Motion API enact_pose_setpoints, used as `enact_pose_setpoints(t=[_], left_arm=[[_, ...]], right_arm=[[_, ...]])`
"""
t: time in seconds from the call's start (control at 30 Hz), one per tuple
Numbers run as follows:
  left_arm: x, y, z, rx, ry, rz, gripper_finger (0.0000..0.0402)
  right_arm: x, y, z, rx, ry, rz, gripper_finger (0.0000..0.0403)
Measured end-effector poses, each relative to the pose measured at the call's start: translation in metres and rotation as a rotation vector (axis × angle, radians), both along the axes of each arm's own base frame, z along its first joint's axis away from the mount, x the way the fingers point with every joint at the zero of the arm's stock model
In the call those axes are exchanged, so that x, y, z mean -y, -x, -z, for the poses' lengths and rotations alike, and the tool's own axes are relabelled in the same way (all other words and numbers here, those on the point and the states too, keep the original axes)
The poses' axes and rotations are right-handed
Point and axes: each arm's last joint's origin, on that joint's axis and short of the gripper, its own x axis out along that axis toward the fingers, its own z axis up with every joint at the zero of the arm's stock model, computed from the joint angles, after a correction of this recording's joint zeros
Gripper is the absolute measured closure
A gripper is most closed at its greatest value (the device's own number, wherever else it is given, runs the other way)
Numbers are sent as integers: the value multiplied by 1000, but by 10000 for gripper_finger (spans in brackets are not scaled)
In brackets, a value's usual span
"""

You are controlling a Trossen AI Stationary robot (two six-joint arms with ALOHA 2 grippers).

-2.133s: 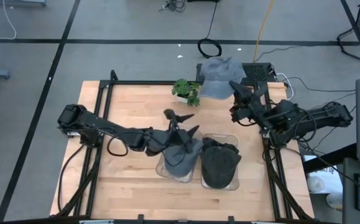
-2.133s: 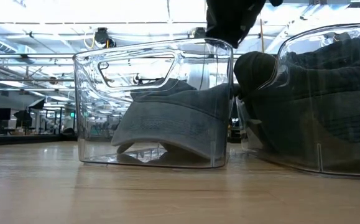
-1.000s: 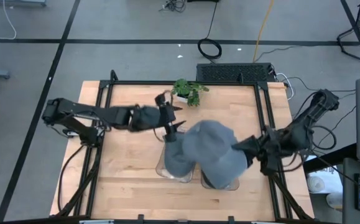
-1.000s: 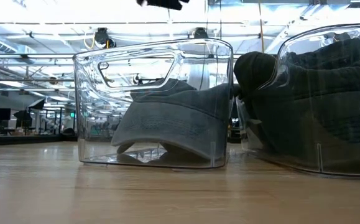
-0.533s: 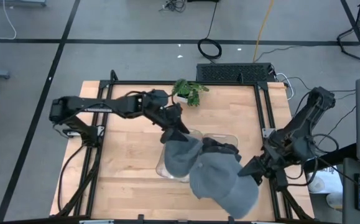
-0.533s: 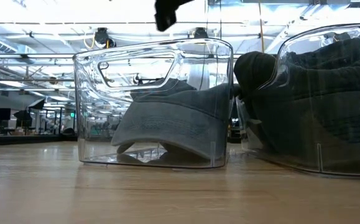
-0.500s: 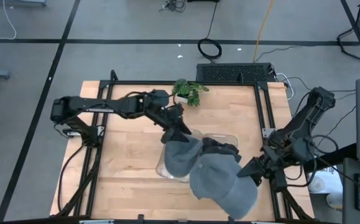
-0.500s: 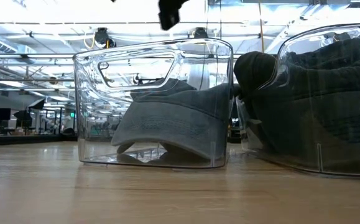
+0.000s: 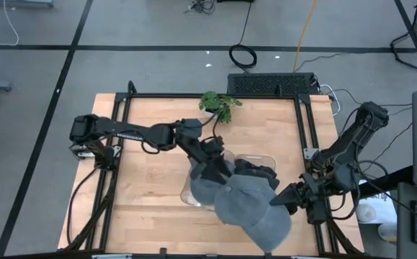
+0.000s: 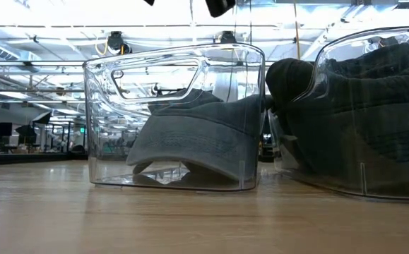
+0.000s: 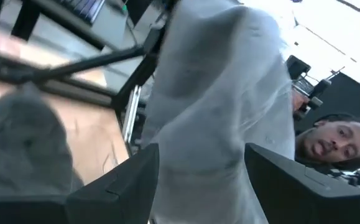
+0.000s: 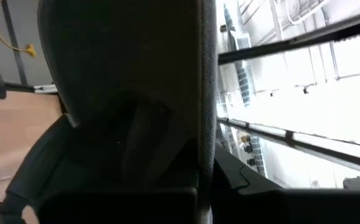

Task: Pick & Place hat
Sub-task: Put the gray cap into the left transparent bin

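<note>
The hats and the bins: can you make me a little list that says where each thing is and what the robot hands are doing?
Light grey hat: held up by the right gripper, above the bins' front edge
Right gripper: shut on the light grey hat's edge
Left gripper: open, fingers on either side of the light grey hat, not gripping
Left clear bin: holds a grey hat
Right clear bin: holds a dark hat
Small plant: at the table's back edge

The grey hat [image 9: 251,208] hides one of the right gripper's tips.
</note>
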Motion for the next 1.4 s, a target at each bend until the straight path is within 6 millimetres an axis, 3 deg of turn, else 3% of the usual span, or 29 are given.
enact_pose_setpoints(t=[0.23, 0.53, 0.7, 1.0, 1.2, 1.4], left_arm=[[12, 0, -11, 106, 27, 33, 156], [45, 5, -11, 105, 30, 102, 156], [63, 9, -20, 213, 30, 145, 156], [44, 37, -63, 342, 19, 108, 156], [36, 37, -56, 233, -27, 28, 156], [31, 21, -34, 156, -52, -68, 156]], right_arm=[[0, 0, 1, -11, 11, 21, 403], [8, -7, 1, -16, 17, 141, 403], [13, -11, 4, -48, 20, 197, 403], [10, -9, 7, -79, -9, 134, 403], [10, -9, 8, -90, -18, 132, 403], [10, -9, 8, -91, -22, 129, 403]])
